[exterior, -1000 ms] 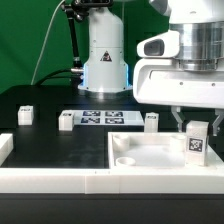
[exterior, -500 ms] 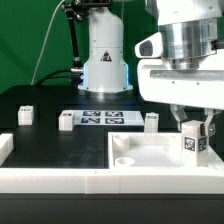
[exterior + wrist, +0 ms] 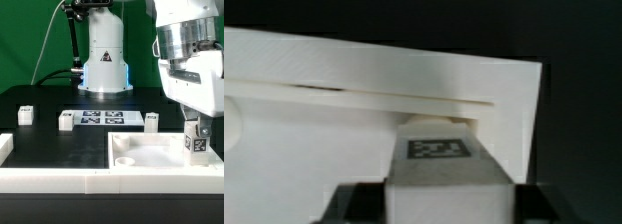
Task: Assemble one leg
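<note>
My gripper is shut on a leg, a small white block with a black-and-white tag, and holds it upright at the near right corner of the large white plate. In the wrist view the leg fills the space between the dark fingers, with the plate beyond it. Three more legs stand on the black table: one at the exterior view's left, one beside the marker board and one near the plate.
The marker board lies flat mid-table. Long white border rails run along the front and around the plate. The robot base stands at the back. A round socket shows at the plate's near left corner.
The gripper has turned in place while holding the leg. The leg is still at the plate's near right corner.
</note>
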Controlling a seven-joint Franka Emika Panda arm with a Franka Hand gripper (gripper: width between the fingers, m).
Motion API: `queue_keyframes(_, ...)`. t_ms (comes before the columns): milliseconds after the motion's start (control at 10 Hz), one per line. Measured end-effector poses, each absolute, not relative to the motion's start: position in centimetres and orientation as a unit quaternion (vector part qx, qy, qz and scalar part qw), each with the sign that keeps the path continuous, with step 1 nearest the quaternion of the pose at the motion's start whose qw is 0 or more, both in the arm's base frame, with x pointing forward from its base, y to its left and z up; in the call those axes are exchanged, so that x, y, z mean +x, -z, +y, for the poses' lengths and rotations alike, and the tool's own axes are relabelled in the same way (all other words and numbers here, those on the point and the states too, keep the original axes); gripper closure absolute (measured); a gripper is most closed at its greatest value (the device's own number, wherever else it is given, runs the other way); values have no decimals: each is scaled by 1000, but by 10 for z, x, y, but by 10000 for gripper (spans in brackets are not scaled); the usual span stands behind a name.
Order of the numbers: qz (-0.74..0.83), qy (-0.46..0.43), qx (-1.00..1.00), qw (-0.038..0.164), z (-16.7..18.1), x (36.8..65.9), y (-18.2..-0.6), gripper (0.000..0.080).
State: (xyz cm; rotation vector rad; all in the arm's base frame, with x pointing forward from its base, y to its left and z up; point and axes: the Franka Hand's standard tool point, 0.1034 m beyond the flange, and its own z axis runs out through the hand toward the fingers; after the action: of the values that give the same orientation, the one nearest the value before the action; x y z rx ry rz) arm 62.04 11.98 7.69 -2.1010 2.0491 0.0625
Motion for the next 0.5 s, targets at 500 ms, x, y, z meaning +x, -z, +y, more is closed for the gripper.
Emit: queue_keyframes(500, 833, -28, -544, 101, 115, 623, -77, 505)
